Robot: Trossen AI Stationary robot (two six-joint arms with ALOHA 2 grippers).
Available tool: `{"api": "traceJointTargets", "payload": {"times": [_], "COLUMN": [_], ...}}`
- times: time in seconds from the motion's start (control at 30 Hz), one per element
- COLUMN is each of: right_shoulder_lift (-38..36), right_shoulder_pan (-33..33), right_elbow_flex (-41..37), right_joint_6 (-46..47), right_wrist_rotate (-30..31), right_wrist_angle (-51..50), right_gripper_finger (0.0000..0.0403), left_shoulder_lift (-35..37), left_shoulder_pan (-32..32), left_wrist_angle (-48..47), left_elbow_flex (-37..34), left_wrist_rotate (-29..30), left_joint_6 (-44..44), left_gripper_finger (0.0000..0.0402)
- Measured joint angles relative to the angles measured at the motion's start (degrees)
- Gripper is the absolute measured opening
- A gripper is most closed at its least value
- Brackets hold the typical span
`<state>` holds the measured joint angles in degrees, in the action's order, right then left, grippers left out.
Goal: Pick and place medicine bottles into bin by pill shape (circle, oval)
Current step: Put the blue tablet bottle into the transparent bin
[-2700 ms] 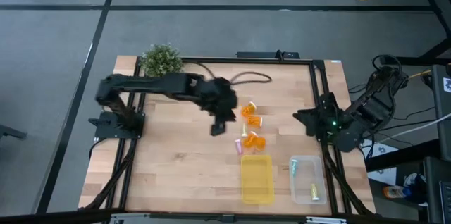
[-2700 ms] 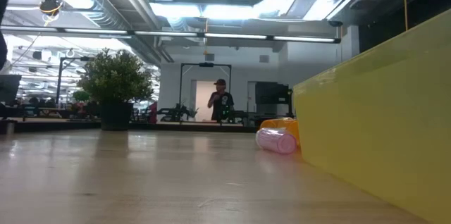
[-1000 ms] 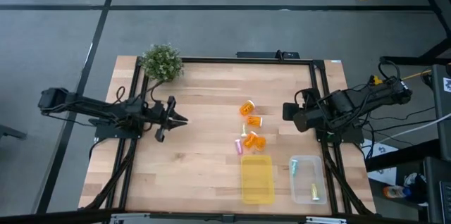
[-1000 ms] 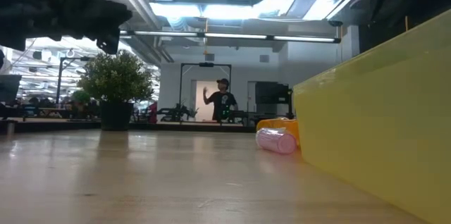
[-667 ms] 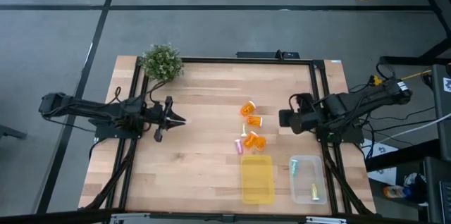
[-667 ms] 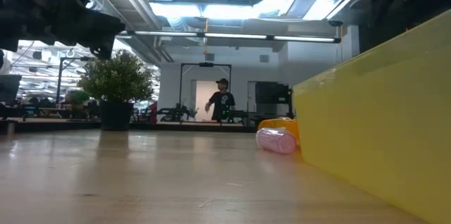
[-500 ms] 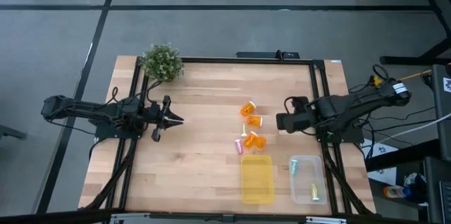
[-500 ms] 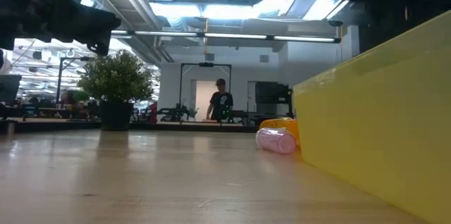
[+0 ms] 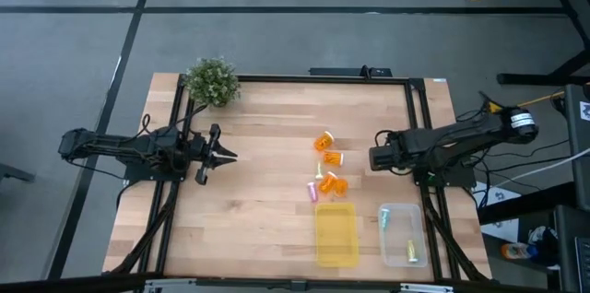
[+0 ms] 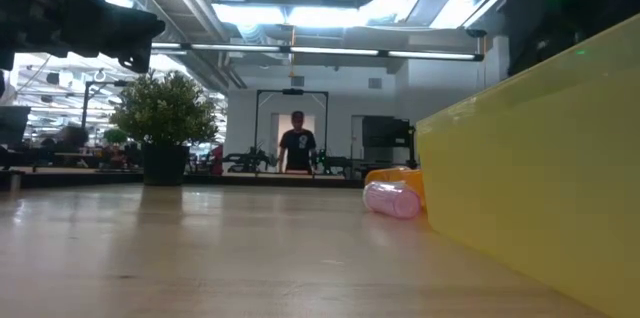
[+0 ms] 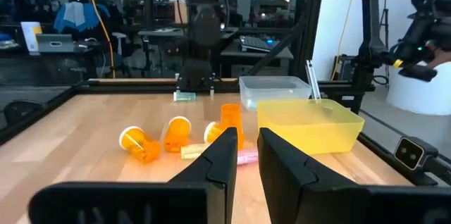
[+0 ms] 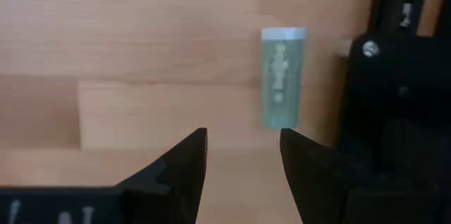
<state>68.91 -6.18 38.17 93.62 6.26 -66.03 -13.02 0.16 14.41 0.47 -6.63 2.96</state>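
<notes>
Several orange medicine bottles [image 9: 330,158] and a pink one [image 9: 312,192] lie on the table's middle right, beyond the yellow bin's far end. They also show in the left wrist view [image 11: 177,131]. My left gripper [image 9: 224,155] hovers over the table's left part, pointing at them from far off, with only a narrow gap [image 11: 246,155] between its fingers, holding nothing. My right gripper [image 9: 371,158] is open and empty just right of the orange bottles. Its wrist view looks down on a pale green bottle [image 12: 284,76] lying on its side on the wood beside the dark frame rail [image 12: 394,90].
The yellow bin [image 9: 336,234] and a clear bin [image 9: 401,233] holding some bottles stand at the near right. A leafy plant [image 9: 211,81] stands at the far left corner. Dark frame rails [image 9: 417,127] run along both sides. A person [image 10: 297,143] stands far off in the room.
My left gripper has drawn back a long way toward the table's left edge. My right arm has stretched out lower over the table's right side, carrying its gripper a little toward the orange bottles. The bottles have not moved.
</notes>
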Motion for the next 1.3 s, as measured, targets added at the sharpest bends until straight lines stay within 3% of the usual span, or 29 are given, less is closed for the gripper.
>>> {"api": "traceJointTargets", "payload": {"times": [0.33,0.8,0.93,1.3], "right_shoulder_lift": [5.5,16.4,18.0,18.2], "right_shoulder_pan": [4.5,8.6,10.0,10.5], "right_elbow_flex": [-1.1,-1.0,-2.5,0.0], "right_joint_6": [0.1,-9.4,-12.4,-17.2], "right_wrist_rotate": [7.6,-3.5,-6.7,-2.1], "right_wrist_angle": [1.5,1.9,7.1,9.4], "right_gripper_finger": [0.0161,0.0150,0.0150,0.0142], "left_shoulder_lift": [0.0,0.0,0.0,0.0], "left_shoulder_pan": [0.0,0.0,0.0,0.0], "left_wrist_angle": [0.2,0.2,0.2,-0.4], "left_elbow_flex": [0.0,0.0,0.0,0.0], "left_wrist_rotate": [0.0,0.0,0.0,-0.1], "left_joint_6": [1.0,1.0,0.9,0.9], "left_gripper_finger": [0.0051,0.0051,0.0051,0.0051]}}
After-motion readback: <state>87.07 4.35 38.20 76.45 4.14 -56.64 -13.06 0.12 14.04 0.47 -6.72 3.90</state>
